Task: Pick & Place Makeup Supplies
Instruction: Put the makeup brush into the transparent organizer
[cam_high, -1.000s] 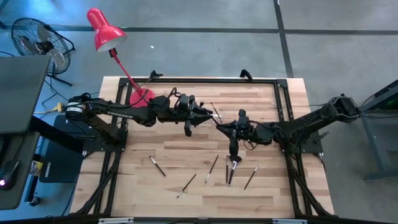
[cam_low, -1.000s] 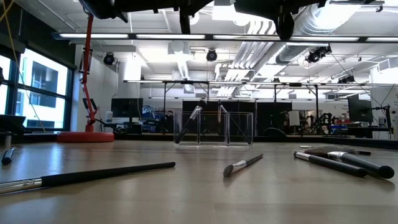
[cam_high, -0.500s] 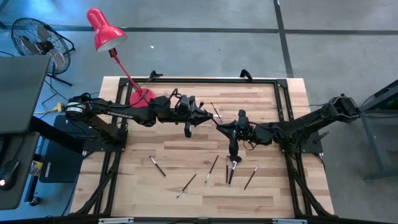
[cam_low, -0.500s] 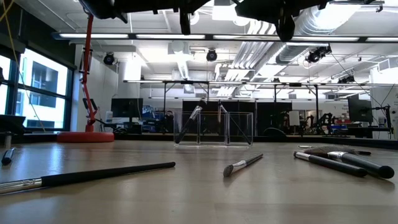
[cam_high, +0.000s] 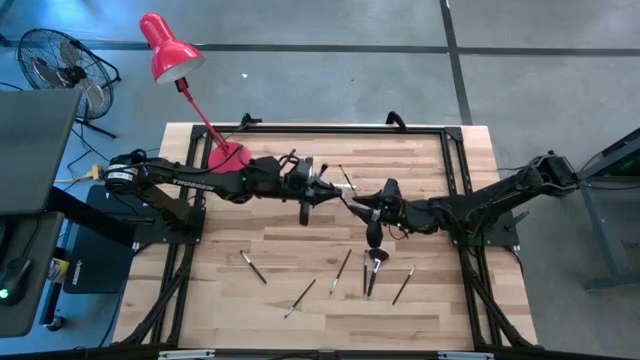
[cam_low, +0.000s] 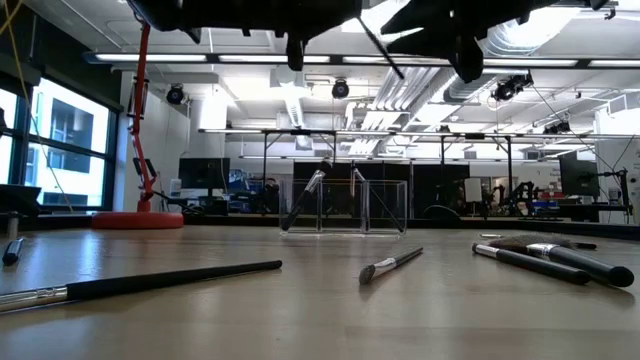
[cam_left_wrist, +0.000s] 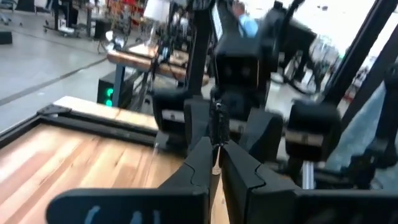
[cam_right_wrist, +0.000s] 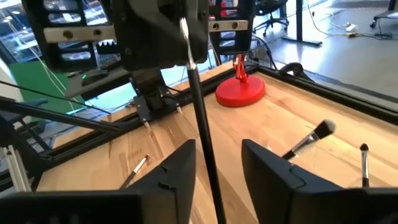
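Note:
My left gripper and my right gripper meet tip to tip high above the table's middle. The left gripper is shut on a thin dark makeup brush, which slants in the air in the low view. My right gripper is open, with one finger on either side of the brush's dark handle and a gap to each. Several other brushes and liners lie flat on the table nearer the front. Two more lean inside a small clear holder. My left gripper pinches the brush between its two fingertips, near the brush's pale, silvery end. The brush is lifted clear of the table. Its dark handle slants away from the left fingers and runs between the right gripper's open fingers.
A red desk lamp stands with its base on the table's far left part. The clear holder stands just beyond the grippers. Loose brushes lie at the near left and near right. A black frame runs along the table's edges.
My left gripper has gone down a little, with the brush. In the low view the brush now shows slanting between the two grippers, where it did not show before.

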